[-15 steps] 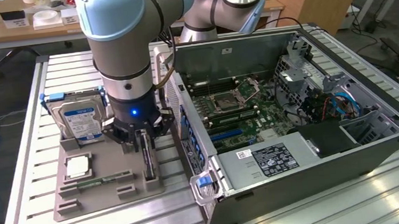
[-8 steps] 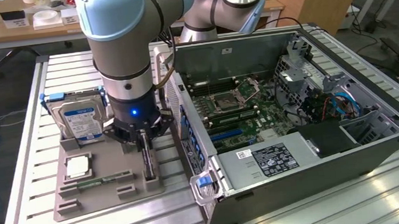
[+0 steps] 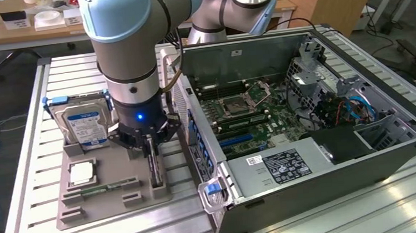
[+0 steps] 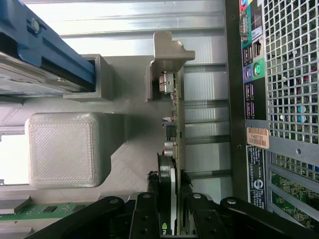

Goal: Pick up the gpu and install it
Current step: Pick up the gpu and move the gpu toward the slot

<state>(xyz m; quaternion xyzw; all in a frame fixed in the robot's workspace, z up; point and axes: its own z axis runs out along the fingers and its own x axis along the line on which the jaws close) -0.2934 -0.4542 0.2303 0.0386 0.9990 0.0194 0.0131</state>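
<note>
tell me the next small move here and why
Probably lift the gpu out of the holder. The gripper is down over the card, which stands on edge in the gray holder, a finger on each side, and they look already clamped on it.

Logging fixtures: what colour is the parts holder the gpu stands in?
Grey; the parts holder shows best in the exterior view.

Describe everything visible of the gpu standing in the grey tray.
The gpu is a thin, dark circuit card. It stands upright on its long edge in a slot of the grey holder tray, beside the open computer case. Small components show along its edge. The gripper hangs directly over the middle of it.
</note>
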